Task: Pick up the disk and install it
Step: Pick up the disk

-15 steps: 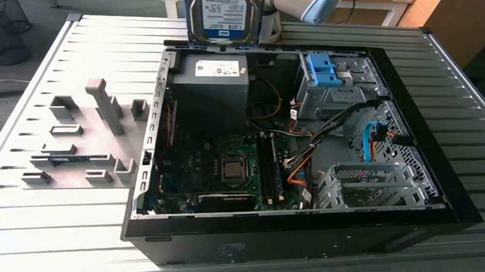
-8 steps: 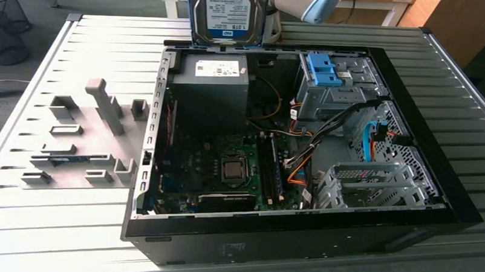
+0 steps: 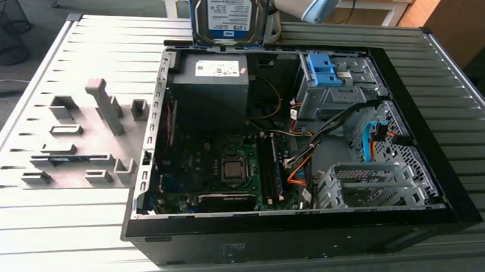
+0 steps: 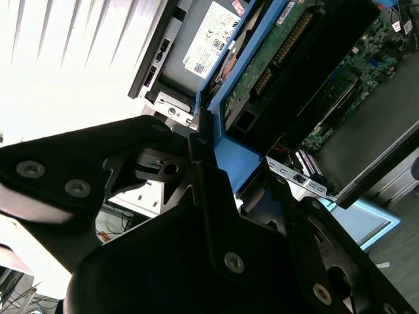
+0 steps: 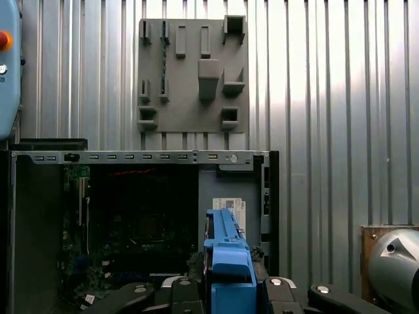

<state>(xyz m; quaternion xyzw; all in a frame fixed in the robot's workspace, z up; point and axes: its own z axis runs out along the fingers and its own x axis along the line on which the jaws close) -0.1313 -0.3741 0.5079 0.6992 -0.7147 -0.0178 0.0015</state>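
Observation:
The disk [image 3: 228,11] hangs upright above the far edge of the open computer case [image 3: 144,169], its white-and-blue label facing the exterior camera. In the second wrist view my gripper [image 4: 216,163] is shut on the disk [image 4: 275,59] at its blue rail, with the green circuit-board side showing. In the first wrist view the disk [image 5: 226,261] appears edge-on between my black fingers [image 5: 288,294], above the case interior. The grey drive cage [image 3: 333,97] with a blue bracket [image 3: 324,69] on top sits at the case's far corner on the exterior view's right.
Inside the case are a grey power supply [image 3: 212,80], the motherboard [image 3: 225,171], loose cables [image 3: 306,156] and a lower metal cage [image 3: 370,183]. A grey fixture plate [image 3: 72,148] lies on the slatted table at the exterior view's left. A pale arm link [image 3: 307,5] is beside the disk.

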